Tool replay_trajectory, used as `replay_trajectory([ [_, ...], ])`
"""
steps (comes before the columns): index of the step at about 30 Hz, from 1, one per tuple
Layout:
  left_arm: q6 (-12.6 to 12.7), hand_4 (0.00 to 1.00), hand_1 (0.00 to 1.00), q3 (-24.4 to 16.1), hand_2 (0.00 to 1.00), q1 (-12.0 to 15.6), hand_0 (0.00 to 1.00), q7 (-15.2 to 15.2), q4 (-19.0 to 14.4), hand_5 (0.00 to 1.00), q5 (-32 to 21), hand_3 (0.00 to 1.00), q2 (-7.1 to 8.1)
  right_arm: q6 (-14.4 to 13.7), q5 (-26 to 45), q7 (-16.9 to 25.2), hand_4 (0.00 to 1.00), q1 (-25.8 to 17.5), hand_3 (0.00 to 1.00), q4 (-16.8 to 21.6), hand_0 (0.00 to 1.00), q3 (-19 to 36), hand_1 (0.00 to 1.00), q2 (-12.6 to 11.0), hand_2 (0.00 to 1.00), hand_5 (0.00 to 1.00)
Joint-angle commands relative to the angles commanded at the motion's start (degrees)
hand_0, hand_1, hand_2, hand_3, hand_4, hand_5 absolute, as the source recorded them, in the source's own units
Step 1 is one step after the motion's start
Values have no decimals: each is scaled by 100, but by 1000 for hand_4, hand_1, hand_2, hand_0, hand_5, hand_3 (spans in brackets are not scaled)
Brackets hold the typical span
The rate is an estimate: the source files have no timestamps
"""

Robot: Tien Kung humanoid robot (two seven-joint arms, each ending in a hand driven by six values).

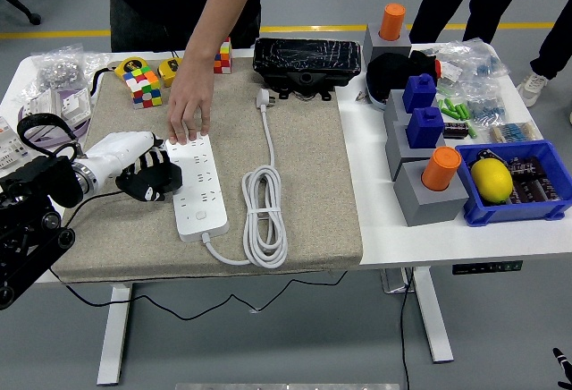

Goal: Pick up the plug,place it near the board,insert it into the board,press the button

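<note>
My left hand (150,175), fingers curled around the black plug, touches the strip's (199,185) left edge; the strip's own white plug (264,97) lies far-right, well apart.

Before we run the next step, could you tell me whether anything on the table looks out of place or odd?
A person's hand presses on the far end of the power strip, inside the robot's workspace, with the left hand close beside the strip. The strip's own white plug lies unplugged on the mat, its cable coiled. Nothing looks spilled or damaged.

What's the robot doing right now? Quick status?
Left hand beside power strip, holding the black plug. Strip's own white plug lying unplugged on mat. Person's hand pressing strip's far end.
</note>
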Motion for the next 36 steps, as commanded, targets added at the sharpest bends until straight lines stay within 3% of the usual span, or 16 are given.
replay_trajectory([
  [1, 1, 786, 529, -1, 549, 1, 355, -2, 2, 2, 5, 565, 2, 1, 7, 2, 998, 2, 831, 0, 870, -5, 842, -1, 804, 998],
  [7, -25, 786, 529, -7, 549, -7, 355, 10, 12, 2, 18, 565, -2, 6, 2, -4, 998, 7, 831, 0, 870, -1, 842, -7, 804, 998],
  [8, -30, 803, 580, -6, 598, -9, 393, 10, 12, 4, 17, 587, -4, 6, -1, -7, 998, 8, 831, 0, 871, 5, 842, -7, 804, 998],
  [36, -75, 849, 608, 41, 607, -15, 416, 26, -63, 17, 51, 599, -7, 6, 36, -1, 998, 10, 830, 0, 872, -15, 841, -21, 804, 998],
])
